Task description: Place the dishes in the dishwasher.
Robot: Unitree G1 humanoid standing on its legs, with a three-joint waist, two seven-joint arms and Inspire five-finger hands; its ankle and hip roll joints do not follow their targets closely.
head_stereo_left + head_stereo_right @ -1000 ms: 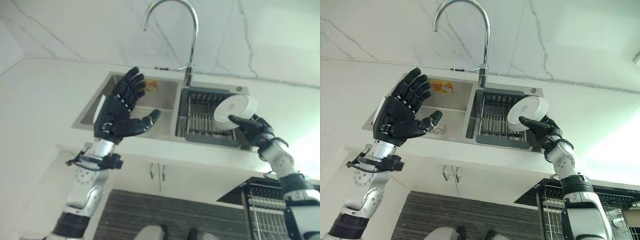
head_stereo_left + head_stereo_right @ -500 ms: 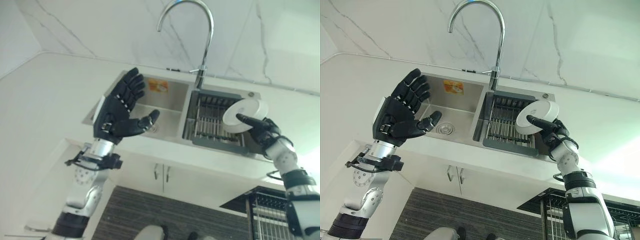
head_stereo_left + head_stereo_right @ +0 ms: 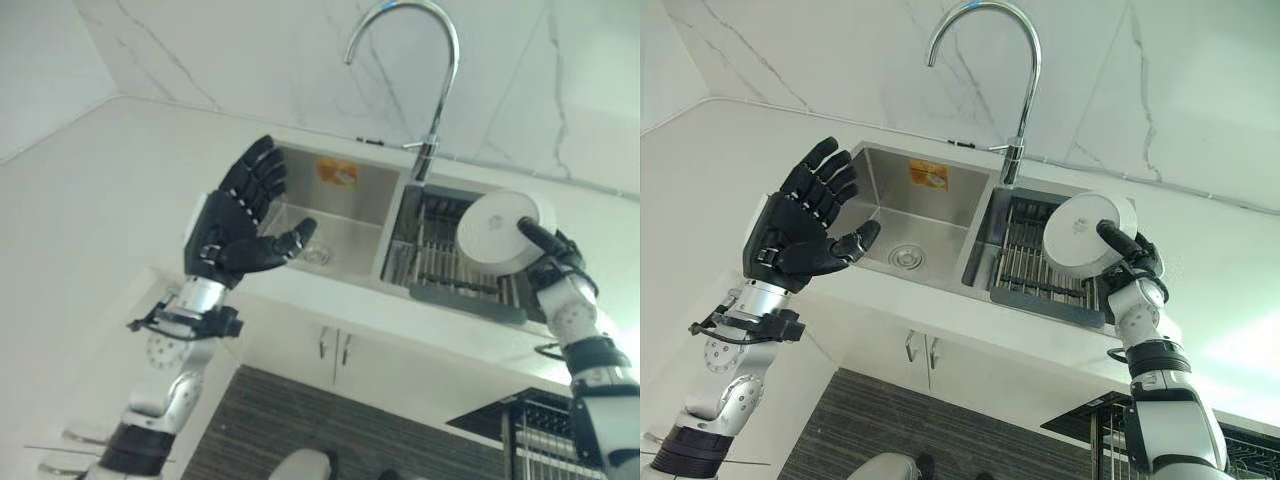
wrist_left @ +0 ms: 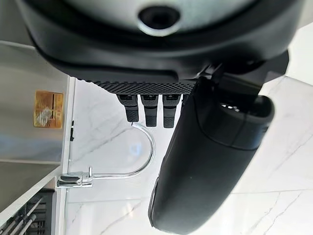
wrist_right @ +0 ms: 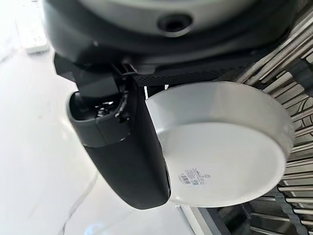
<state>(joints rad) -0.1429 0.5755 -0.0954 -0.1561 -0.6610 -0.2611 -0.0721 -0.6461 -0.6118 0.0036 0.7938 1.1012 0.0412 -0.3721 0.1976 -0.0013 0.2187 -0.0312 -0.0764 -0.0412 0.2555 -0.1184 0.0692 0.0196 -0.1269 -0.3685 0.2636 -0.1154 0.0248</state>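
Note:
A round white dish is held on edge above the dark drying rack in the sink's right basin, with my right hand shut on it; the thumb lies across its underside, which bears a small label. My left hand is raised open above the counter's front edge, left of the sink, holding nothing; its thumb and straight fingers show in the left wrist view.
A steel double sink is set in a white counter, with a tall curved tap behind it. White cabinet doors are below. A wire dishwasher rack shows at the lower right, above a dark striped floor.
The camera has shifted, so the whole scene sits further right and lower. My right hand has lifted the dish a little higher over the rack. The left hand keeps its open pose.

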